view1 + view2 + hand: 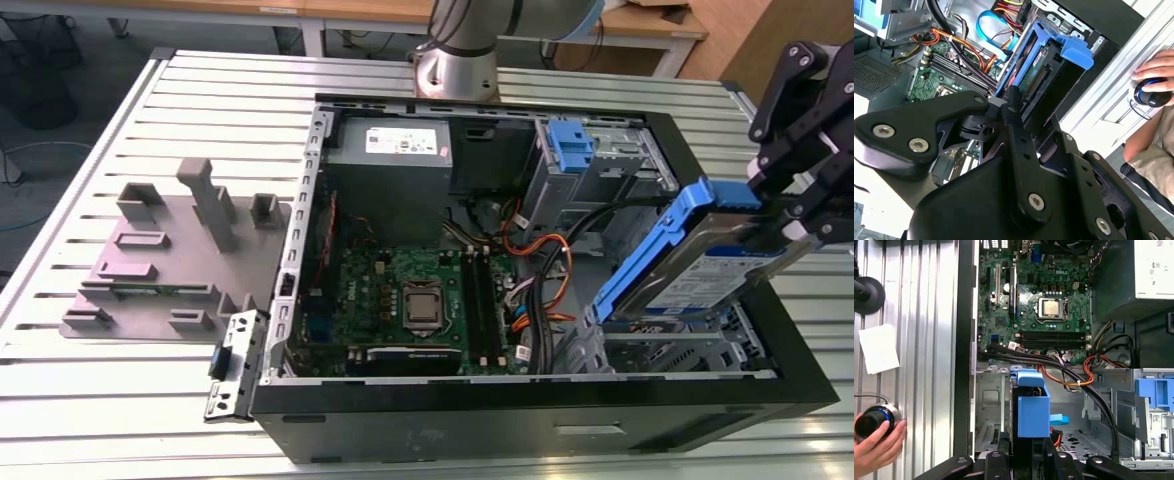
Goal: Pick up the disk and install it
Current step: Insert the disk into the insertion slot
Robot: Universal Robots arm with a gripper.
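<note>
The disk (683, 262), silver-grey with a white-and-blue label and a blue rail frame, hangs tilted over the drive bay at the exterior view's right end of the open computer case (534, 405). My gripper (778, 228) is opening at its upper end, its black linkage reaching up past the case's right rim. In the second wrist view the disk (1046, 62) slants down into the case beyond my gripper (1021, 107). The first wrist view has the disk's blue frame (1033, 410) end-on just past my gripper (1026, 454), above the metal bay floor.
Inside the case lie the motherboard (414, 300), a power-supply box (400, 145), orange and black cables (541, 250) and a second blue caddy (570, 145). A grey moulded holder (174, 260) stands on the slatted table at the exterior view's left. A person's hand (874, 440) rests on a knob beside the case.
</note>
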